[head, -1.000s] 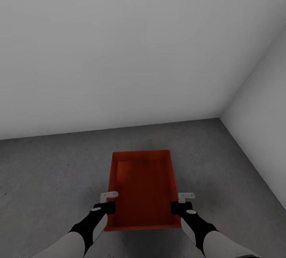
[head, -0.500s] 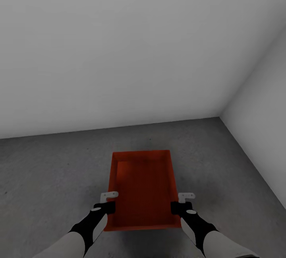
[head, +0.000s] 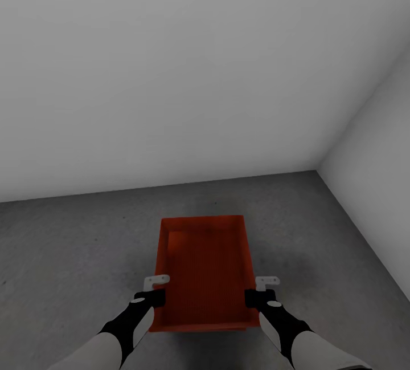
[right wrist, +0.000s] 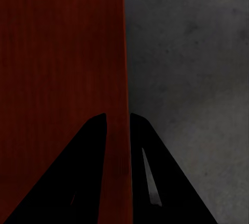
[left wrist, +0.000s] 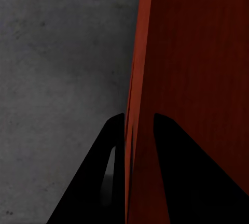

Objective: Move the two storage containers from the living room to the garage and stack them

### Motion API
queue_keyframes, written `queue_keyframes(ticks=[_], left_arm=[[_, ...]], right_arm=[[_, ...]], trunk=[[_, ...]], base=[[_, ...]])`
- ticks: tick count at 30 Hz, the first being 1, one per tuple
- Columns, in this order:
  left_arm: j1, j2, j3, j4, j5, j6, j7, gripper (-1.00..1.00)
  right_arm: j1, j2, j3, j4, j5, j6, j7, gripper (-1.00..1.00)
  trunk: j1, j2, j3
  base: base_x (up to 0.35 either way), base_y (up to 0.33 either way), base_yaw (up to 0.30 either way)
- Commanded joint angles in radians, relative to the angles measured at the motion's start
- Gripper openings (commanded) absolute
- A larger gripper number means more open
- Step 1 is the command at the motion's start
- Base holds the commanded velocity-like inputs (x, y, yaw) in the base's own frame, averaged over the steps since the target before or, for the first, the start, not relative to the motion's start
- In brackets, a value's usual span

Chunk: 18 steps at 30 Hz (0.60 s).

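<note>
One orange-red storage container hangs level in front of me above the dark grey garage floor, its long side pointing away. My left gripper is shut on its left wall, my right gripper on its right wall. In the left wrist view the black fingers pinch the red wall of the container. The right wrist view has the right gripper clamped the same way on the container. A thin second red edge shows under the near right corner; whether it is another container I cannot tell.
A plain white wall stands ahead and a second white wall runs along the right; they meet in a corner at the far right. Mottled grey floor spreads around and below the container.
The view has shifted very slightly. Both grippers keep their hold on the container, which sits in nearly the same place; a thin red edge now shows below its near right corner.
</note>
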Motion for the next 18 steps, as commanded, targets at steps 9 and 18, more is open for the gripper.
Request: queue_keyframes(ticks=[9, 18], left_arm=[[-0.001, 0.028, 0.018, -0.006, -0.013, -0.009, 0.026, -1.0], [-0.001, 0.029, 0.018, -0.005, -0.013, -0.009, 0.026, -1.0]], right_arm=[[0.0, -0.008, -0.012, 0.004, -0.01, -0.004, -0.008, -1.0], [0.0, -0.008, -0.012, 0.004, -0.01, -0.004, -0.008, -1.0]], trunk=[[0.0, -0.001, -0.001], [0.0, -0.001, -0.001]], base=[[0.04, 0.0, 0.0], [0.039, 0.0, 0.0]])
